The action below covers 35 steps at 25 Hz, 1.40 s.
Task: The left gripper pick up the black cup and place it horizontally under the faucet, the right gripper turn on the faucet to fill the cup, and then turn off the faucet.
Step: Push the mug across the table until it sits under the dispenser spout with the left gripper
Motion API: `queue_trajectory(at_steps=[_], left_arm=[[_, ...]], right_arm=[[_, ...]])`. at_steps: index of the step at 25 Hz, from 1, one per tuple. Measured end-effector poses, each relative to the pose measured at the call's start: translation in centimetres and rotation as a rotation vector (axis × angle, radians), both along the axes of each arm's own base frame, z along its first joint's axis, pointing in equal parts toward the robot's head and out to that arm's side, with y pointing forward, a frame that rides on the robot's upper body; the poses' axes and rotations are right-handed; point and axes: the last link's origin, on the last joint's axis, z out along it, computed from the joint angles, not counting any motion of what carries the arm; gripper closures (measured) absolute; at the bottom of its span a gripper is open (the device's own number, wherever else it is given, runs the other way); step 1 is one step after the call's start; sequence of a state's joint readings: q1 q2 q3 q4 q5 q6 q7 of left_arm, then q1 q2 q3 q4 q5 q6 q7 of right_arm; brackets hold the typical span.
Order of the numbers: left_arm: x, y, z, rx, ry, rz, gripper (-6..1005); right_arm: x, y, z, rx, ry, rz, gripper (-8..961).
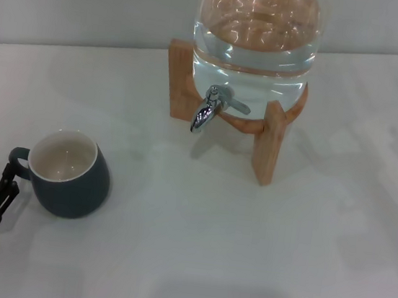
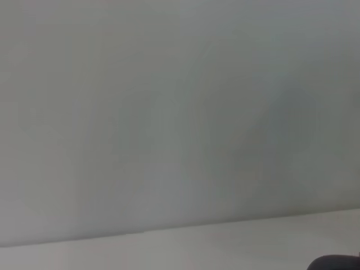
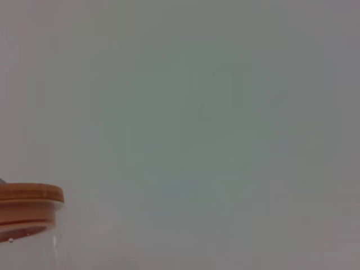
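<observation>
The black cup (image 1: 71, 175) stands upright on the white table (image 1: 244, 256) toward the robot's left, its cream-white inside open to the camera and its small loop handle (image 1: 17, 159) turned out to the left. The left gripper (image 1: 1, 194) reaches in from the lower left edge of the head view, one thin black jointed finger (image 1: 7, 187) lying right at the handle, close enough to look as if it touches; only that finger and a dark mass behind it show, so whether the claw is spread or closed cannot be told. Well apart from the cup, farther back and to the right, the clear glass jar (image 1: 257, 32) of water sits on its wooden stand (image 1: 268, 147), with the chrome faucet (image 1: 211, 108) at its front, spout curving down over bare table and lever pointing to the right. The cup is not under the spout. The right gripper does not appear in any view; the right wrist view catches only the jar's orange-brown lid (image 3: 28, 205) against a plain wall.
</observation>
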<state>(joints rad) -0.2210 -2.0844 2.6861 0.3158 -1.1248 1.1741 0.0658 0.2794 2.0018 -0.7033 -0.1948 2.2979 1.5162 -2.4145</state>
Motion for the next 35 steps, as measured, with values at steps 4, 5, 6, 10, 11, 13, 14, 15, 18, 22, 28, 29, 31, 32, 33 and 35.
queue_trajectory(at_steps=[4, 5, 6, 10, 11, 13, 14, 15, 18, 22, 28, 29, 31, 32, 33, 35], left_arm=[[0.0, 0.3, 0.0, -0.007, 0.010, -0.006, 122], [0.0, 0.3, -0.1, -0.012, 0.011, -0.006, 122], [0.0, 0.3, -0.1, -0.015, 0.012, -0.006, 122], [-0.1, 0.4, -0.3, -0.031, 0.016, 0.003, 122], [0.0, 0.5, -0.4, -0.036, 0.018, 0.004, 122], [0.0, 0.6, -0.5, -0.043, 0.019, 0.006, 122], [0.0, 0.6, -0.5, -0.045, 0.020, 0.006, 123], [0.0, 0.6, -0.6, -0.047, 0.020, 0.006, 123], [0.0, 0.6, -0.6, -0.049, 0.021, 0.006, 123], [-0.1, 0.7, -0.5, -0.050, 0.029, 0.006, 123], [-0.1, 0.9, -0.5, -0.051, 0.038, 0.003, 123], [-0.1, 1.0, -0.5, -0.053, 0.039, 0.005, 123], [-0.2, 1.1, -0.6, -0.061, 0.043, 0.013, 123], [-0.2, 1.2, -0.7, -0.064, 0.044, 0.014, 123], [-0.2, 1.3, -0.7, -0.068, 0.046, 0.015, 123], [-0.2, 1.5, -0.8, -0.076, 0.054, 0.018, 123]], right_arm=[[0.0, 0.0, 0.0, -0.001, 0.000, -0.001, 113], [0.0, 0.0, 0.0, -0.001, 0.000, -0.001, 113], [0.0, 0.0, 0.0, -0.001, 0.000, -0.002, 113], [0.0, 0.0, 0.0, -0.001, 0.000, -0.003, 113], [0.0, 0.0, 0.0, -0.002, -0.001, -0.003, 113], [0.0, 0.0, 0.0, -0.002, -0.001, -0.004, 113], [0.0, 0.0, 0.0, -0.002, -0.001, -0.003, 113], [0.0, 0.0, 0.0, -0.002, -0.001, -0.003, 113], [0.0, 0.1, 0.0, -0.002, -0.002, -0.004, 113], [0.0, 0.1, 0.0, -0.001, -0.003, -0.002, 113], [0.0, 0.2, 0.0, -0.001, -0.004, -0.002, 113], [0.0, 0.2, 0.0, -0.002, -0.005, -0.002, 113], [-0.1, 0.2, -0.1, -0.002, -0.005, -0.001, 113], [-0.1, 0.2, -0.1, -0.002, -0.005, -0.002, 113], [-0.1, 0.2, -0.1, -0.002, -0.005, -0.002, 113], [-0.1, 0.2, -0.1, -0.002, -0.005, -0.002, 113]])
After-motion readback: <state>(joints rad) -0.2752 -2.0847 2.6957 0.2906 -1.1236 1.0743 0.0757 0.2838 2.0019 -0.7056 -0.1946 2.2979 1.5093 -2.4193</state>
